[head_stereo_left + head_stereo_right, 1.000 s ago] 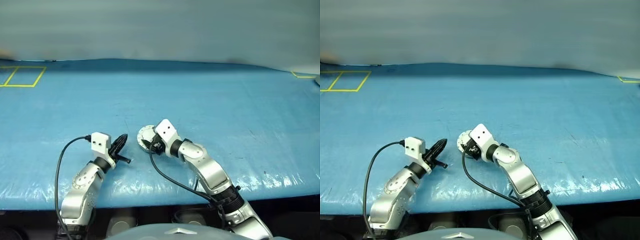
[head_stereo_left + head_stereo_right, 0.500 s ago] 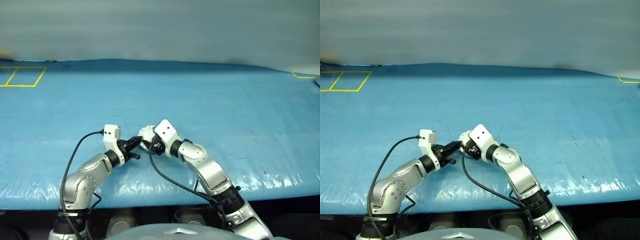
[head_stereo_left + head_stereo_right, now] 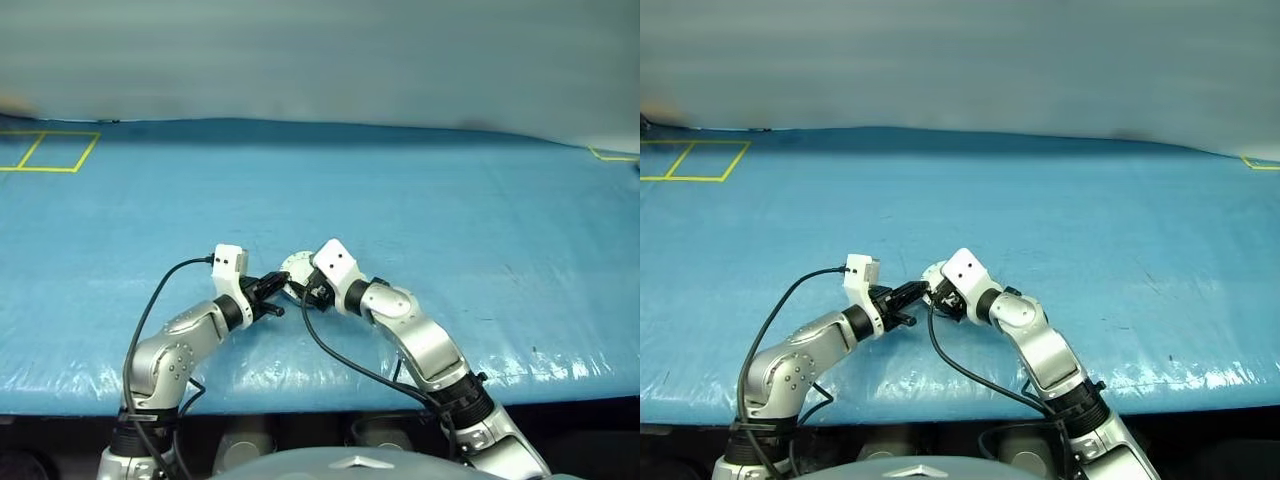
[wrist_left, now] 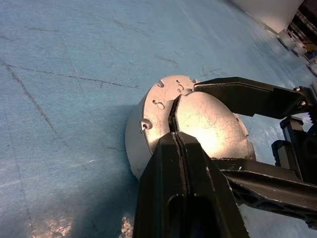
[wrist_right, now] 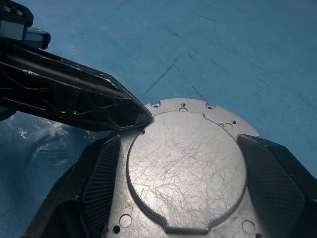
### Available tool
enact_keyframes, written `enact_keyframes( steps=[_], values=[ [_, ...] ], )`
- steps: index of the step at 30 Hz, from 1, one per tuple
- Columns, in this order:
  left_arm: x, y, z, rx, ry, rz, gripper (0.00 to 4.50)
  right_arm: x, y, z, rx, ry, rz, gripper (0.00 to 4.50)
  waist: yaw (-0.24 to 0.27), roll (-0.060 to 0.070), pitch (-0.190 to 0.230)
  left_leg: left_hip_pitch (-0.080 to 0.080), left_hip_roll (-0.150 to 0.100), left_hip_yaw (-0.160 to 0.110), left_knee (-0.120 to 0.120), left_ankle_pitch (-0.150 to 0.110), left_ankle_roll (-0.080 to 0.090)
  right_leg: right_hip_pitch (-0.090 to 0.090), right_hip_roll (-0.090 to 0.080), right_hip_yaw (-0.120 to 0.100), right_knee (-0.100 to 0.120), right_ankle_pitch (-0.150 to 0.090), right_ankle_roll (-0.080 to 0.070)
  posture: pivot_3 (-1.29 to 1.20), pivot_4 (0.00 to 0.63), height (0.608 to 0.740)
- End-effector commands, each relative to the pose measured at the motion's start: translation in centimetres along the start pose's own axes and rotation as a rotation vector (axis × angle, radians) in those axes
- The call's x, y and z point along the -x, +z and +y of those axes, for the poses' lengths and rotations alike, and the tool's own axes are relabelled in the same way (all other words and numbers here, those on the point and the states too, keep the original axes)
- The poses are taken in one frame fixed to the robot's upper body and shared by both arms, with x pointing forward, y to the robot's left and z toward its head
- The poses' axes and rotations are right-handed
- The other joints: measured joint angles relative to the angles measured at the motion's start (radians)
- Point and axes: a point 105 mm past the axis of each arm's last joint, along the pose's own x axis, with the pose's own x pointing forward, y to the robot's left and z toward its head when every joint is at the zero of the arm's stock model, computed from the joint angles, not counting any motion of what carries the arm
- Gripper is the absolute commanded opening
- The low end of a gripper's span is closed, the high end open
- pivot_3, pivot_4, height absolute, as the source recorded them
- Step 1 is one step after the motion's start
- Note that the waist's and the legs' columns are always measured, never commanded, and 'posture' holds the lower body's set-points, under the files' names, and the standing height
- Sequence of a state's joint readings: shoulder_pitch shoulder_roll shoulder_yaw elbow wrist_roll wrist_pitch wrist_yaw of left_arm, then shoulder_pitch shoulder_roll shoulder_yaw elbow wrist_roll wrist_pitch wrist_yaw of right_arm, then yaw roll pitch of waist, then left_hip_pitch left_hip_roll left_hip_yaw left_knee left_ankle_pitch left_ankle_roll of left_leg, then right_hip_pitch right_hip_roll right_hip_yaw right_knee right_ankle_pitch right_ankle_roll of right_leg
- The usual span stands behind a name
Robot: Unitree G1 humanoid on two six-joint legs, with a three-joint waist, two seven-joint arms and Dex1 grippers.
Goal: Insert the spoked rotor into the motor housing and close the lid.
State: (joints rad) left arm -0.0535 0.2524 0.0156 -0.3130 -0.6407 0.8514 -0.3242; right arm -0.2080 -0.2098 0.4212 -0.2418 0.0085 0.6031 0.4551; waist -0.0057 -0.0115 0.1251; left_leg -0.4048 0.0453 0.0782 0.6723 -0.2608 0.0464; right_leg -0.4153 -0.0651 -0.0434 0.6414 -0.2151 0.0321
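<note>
Straddling the motor housing (image 5: pixel 185 171), right hand (image 5: pixel 185 178); left hand (image 4: pixel 176 144) seemingly touching.

motor housing (image 4: pixel 148 129) interior, spoked rotor hidden

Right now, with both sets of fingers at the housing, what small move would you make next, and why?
Probably press the shut left gripper gently down on the lid. The lid already lies over the motor housing, a dark seam shows at its edge by the left tip, and the right gripper has fingers flanking the housing to steady it.
</note>
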Motion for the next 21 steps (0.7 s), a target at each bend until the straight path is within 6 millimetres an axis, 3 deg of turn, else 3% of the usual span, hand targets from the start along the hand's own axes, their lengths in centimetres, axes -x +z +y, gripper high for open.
enact_keyframes(
  steps=[1, 5, 9, 11, 21],
  values=[
    [0.2, 0.0, 0.0, -0.026, -0.006, 0.020, 0.00, 1.9, -0.3, -0.4, -0.043, -0.047, -0.002, 4.46, 0.000, 0.000, 0.000, -0.001, 0.000, 0.000, -0.001, 0.000, 0.000, -0.001, 0.000, 0.000, 0.000, 0.000, 0.000, 0.00, 0.150, 0.740],
    [0.4, 0.2, 0.3, -0.033, 0.003, 0.015, 0.00, 4.2, 0.3, -1.0, -0.103, -0.096, -0.038, 4.46, 0.000, 0.000, 0.000, -0.006, 0.000, 0.000, -0.001, 0.000, 0.000, -0.001, 0.000, 0.000, 0.000, 0.000, 0.000, 0.00, 0.150, 0.740],
    [0.4, 0.2, 0.2, -0.047, -0.005, 0.016, 0.00, 5.9, 1.1, -1.8, -0.465, -0.169, -0.145, 4.46, 0.000, 0.000, 0.002, -0.007, 0.001, 0.000, -0.003, 0.001, -0.002, -0.003, 0.001, 0.000, 0.000, -0.001, 0.000, 0.00, 0.150, 0.740],
    [0.3, 0.3, 0.2, -0.053, -0.009, 0.015, 0.00, 6.0, 0.8, -1.8, -0.637, -0.177, -0.167, 4.46, -0.001, 0.000, 0.002, -0.007, 0.001, 0.000, -0.004, 0.002, -0.003, -0.004, 0.001, 0.000, 0.000, -0.001, 0.000, 0.00, 0.150, 0.740],
    [0.2, 0.3, 0.0, -0.063, -0.018, 0.016, 0.00, 4.2, 0.2, -0.1, -1.121, -0.055, -0.201, 4.46, -0.002, 0.000, 0.002, -0.011, -0.001, 0.000, -0.006, 0.002, -0.002, -0.010, 0.001, 0.001, 0.000, 0.000, -0.001, 0.00, 0.150, 0.740]
  ],
)
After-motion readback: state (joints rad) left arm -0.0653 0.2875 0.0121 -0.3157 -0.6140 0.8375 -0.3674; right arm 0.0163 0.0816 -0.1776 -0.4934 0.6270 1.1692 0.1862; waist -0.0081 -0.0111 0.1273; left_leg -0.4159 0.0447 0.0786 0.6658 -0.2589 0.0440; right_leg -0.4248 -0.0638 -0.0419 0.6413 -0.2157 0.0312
